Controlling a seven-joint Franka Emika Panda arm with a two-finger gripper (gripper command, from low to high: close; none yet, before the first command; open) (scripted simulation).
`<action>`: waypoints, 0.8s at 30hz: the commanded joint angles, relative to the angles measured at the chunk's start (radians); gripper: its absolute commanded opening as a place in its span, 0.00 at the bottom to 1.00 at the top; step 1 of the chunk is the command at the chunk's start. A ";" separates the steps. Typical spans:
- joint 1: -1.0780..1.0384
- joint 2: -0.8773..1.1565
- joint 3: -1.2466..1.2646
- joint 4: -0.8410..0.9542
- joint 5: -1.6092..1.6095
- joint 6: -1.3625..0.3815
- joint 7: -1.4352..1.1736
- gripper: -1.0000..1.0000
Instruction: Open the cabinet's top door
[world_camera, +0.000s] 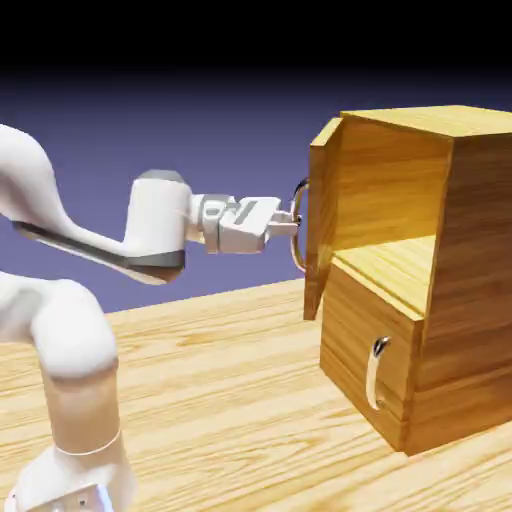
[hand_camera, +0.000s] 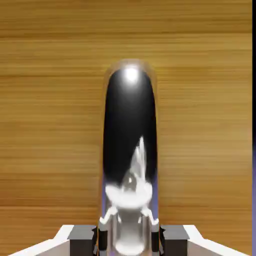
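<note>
The light-brown wood-grain cabinet (world_camera: 440, 270) stands at the exterior view's right. Its top door (world_camera: 322, 215) is swung partly out toward the arm, so the upper shelf inside shows. My gripper (world_camera: 290, 222) reaches in level from the left and is shut on the top door's curved silver handle (world_camera: 299, 228). In the hand view that handle (hand_camera: 130, 150) fills the middle as a shiny dark bar before the door's wood (hand_camera: 50, 100), pinched between my grey fingertips (hand_camera: 102, 235) at the bottom edge.
The lower panel (world_camera: 360, 350) is closed, its shorter silver handle (world_camera: 376, 375) facing the arm's side. The wooden table (world_camera: 220, 400) runs under the arm and cabinet. My white arm (world_camera: 70, 340) rises at the exterior view's left.
</note>
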 joint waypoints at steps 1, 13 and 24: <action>0.010 -0.003 0.024 -0.001 0.046 -0.029 -0.016 0.00; 0.051 0.118 0.400 0.133 0.557 -0.471 -0.094 0.00; -0.191 0.402 0.795 0.481 0.831 -0.934 -0.032 0.00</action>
